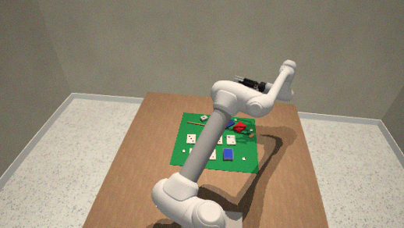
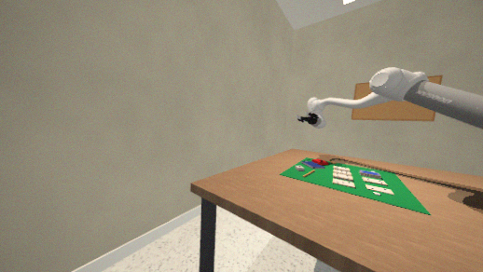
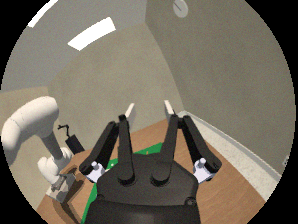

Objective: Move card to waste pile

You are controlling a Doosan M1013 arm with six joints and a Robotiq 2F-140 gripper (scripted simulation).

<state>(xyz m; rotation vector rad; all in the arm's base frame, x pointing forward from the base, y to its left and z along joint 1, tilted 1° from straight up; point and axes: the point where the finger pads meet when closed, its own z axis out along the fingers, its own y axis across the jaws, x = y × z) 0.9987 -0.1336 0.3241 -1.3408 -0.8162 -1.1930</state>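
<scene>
The face-down stock [image 1: 228, 154] [image 2: 370, 173] is a blue-backed pile in the near row of the green mat [image 1: 249, 164] [image 2: 406, 200]. The white waste pile [image 1: 213, 155] lies just left of it, partly hidden behind my arm in the top view. My gripper [image 1: 236, 79] [image 2: 299, 119] [image 3: 149, 107] hangs high in the air above the far side of the table, well clear of the cards. Its fingers stand apart with nothing between them.
Four white face-up cards, such as one card [image 1: 191, 138], lie in the row behind. A red block [image 1: 239, 126] [image 2: 322, 161], a blue piece [image 1: 230, 124], a grey die [image 1: 203, 118] and a yellow stick [image 1: 193, 122] lie at the mat's far edge.
</scene>
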